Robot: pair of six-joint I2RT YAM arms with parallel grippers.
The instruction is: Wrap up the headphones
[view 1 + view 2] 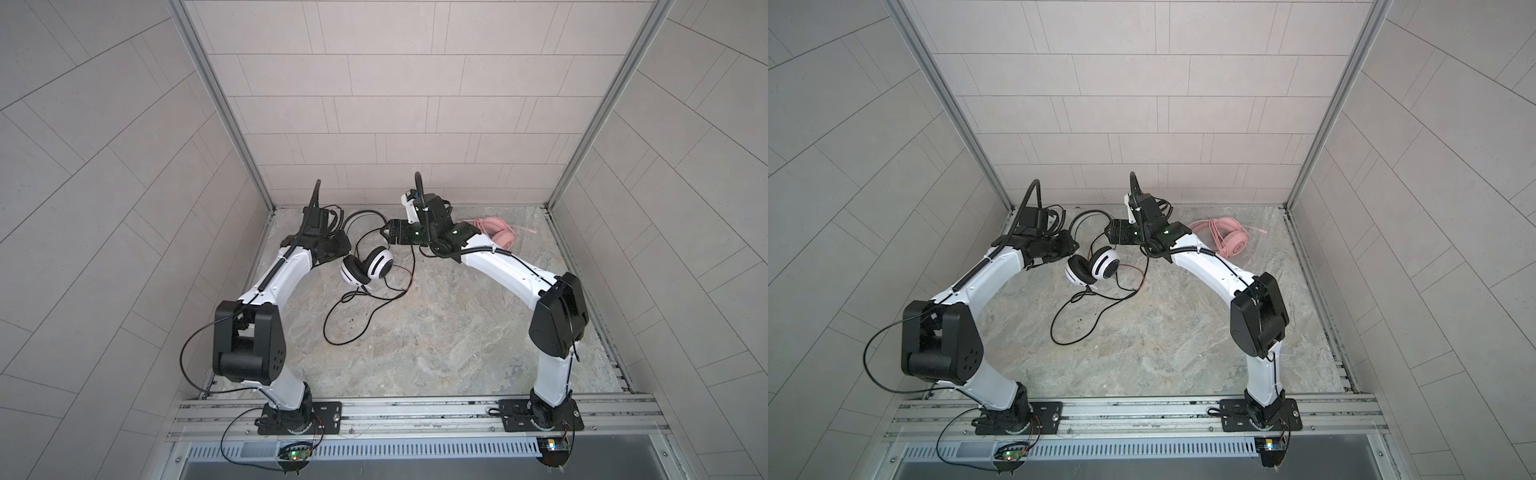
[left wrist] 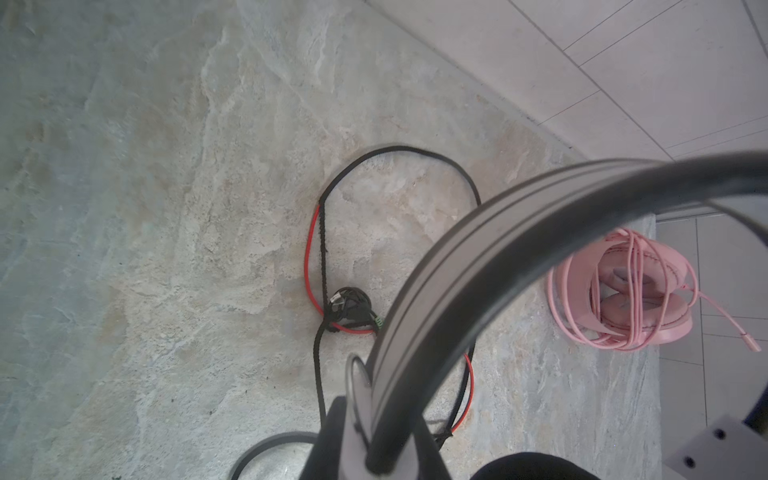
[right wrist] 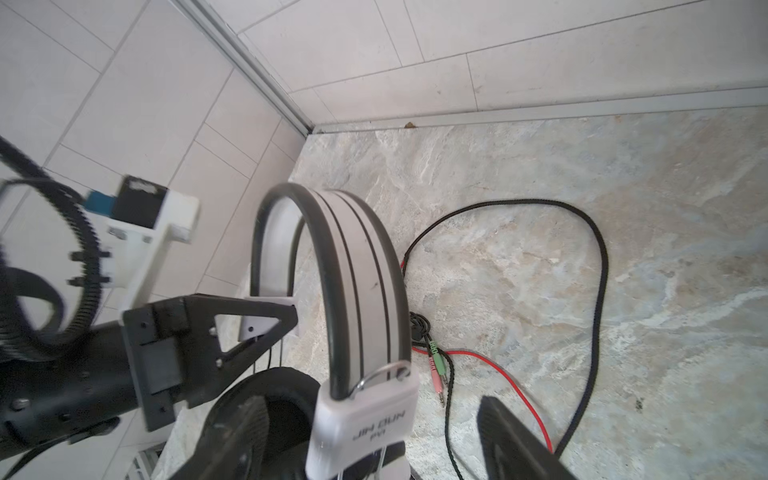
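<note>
Right end effector (image 3: 368,403) astride headphones (image 3: 357,270), wrist-only

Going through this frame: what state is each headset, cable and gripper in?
white-and-black headphones: held by the headband, cable not wrapped.
black cable: loose, sprawled over the table.
pink headphones: lying on the table, cable wound around them.
left gripper: shut on the white-and-black headphones' headband.
right gripper: open, jaws either side of the headset's slider block.
</note>
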